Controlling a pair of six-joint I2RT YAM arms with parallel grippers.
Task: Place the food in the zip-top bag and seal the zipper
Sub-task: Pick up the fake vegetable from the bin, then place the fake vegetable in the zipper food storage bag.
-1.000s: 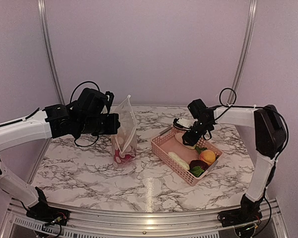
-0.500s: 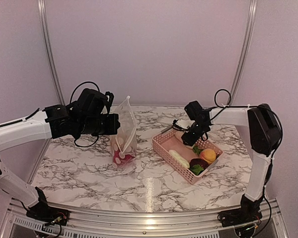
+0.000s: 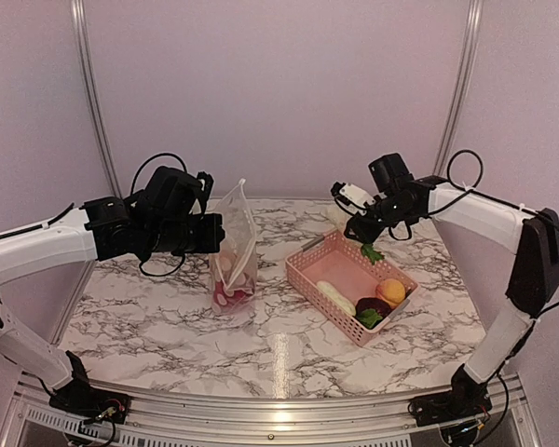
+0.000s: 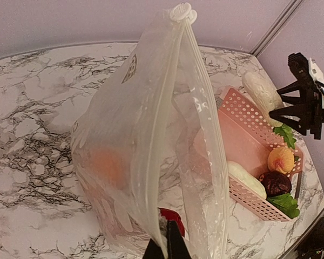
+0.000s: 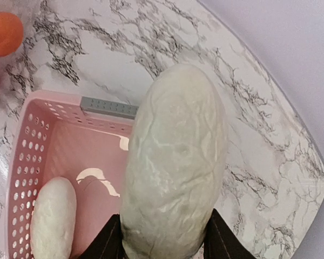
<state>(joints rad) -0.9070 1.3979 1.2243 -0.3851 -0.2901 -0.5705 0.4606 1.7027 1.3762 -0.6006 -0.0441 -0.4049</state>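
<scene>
Clear plastic with faint white dots, the zip-top bag (image 4: pixel 124 140) stands upright on the marbled surface (image 4: pixel 32 135), just left of the pink perforated basket (image 4: pixel 248 121). Its whitish zipper (image 4: pixel 161 135) runs up one edge, and a small dark printed mark near the top cannot be read. A red piece (image 4: pixel 171 215) and an orange piece (image 4: pixel 105 164) show through the wall. The left tool (image 4: pixel 164 245) pinches the bag's edge. The right tool (image 5: pixel 164 237) clamps a wrinkled white oblong piece (image 5: pixel 175 162) above the basket, which holds a second white piece (image 4: pixel 245 178), a peach piece (image 4: pixel 281 159), a dark purple piece (image 4: pixel 275 183) and a green leafy piece (image 4: pixel 286 204).

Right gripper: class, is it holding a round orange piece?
No, the right gripper is shut on a white oblong piece, seen plainly in the right wrist view.
</scene>
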